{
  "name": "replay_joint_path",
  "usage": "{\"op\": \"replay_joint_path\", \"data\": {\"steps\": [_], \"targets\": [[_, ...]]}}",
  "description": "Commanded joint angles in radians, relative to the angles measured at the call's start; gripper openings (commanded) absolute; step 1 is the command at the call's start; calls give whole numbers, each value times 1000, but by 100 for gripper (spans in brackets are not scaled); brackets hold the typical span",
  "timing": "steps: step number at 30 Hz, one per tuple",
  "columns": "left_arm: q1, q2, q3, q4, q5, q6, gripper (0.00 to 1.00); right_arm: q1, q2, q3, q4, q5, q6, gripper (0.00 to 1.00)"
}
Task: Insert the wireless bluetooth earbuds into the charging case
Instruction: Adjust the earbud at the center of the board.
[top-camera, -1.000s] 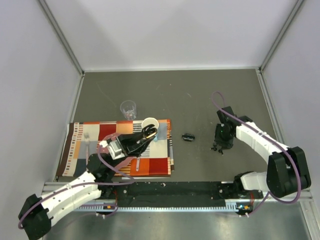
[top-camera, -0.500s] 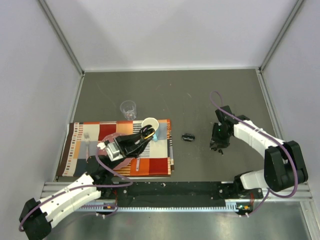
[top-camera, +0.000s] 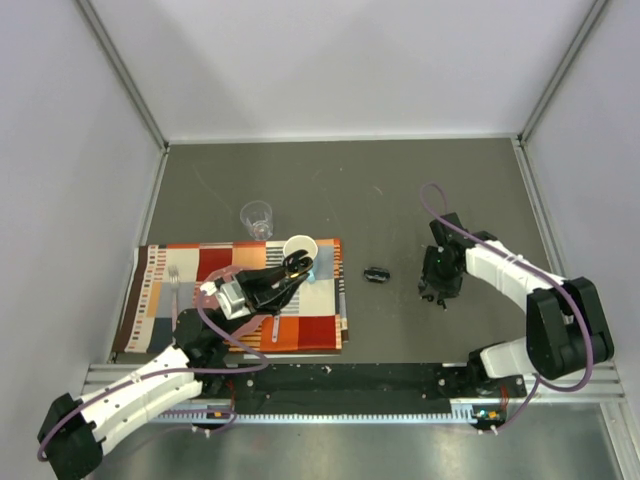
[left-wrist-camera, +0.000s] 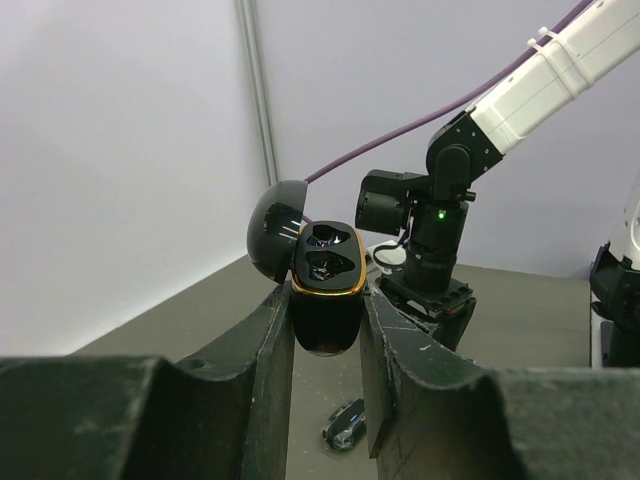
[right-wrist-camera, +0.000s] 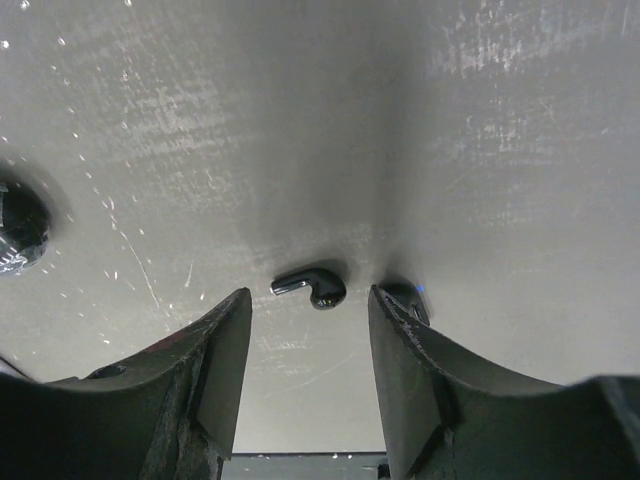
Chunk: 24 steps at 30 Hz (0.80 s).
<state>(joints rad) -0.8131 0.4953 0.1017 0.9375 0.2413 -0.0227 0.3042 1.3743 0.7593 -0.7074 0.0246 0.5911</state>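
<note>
My left gripper is shut on the charging case, a black oval case with a gold rim. It holds the case up with the lid open and the two sockets showing. My right gripper is open and points down at the table. In the right wrist view a tiny black earbud lies on the table between the open fingers. A second earbud with a blue light is partly hidden by the right finger. A second black oval case lies on the table between the arms; it also shows in the left wrist view.
A striped placemat lies at the left with a fork and a white mug on it. A clear glass stands behind it. Grey walls enclose the table.
My right gripper has shifted slightly left and settled over the earbuds. My left gripper still holds the open case and has barely moved.
</note>
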Motion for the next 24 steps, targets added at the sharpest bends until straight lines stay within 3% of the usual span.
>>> {"op": "replay_joint_path", "data": {"steps": [1, 24], "targets": [[0, 3, 9, 38, -11, 9, 0, -7, 15, -3, 37, 15, 16, 50], [-1, 19, 30, 15, -11, 13, 0, 27, 94, 12, 140, -80, -28, 48]]}}
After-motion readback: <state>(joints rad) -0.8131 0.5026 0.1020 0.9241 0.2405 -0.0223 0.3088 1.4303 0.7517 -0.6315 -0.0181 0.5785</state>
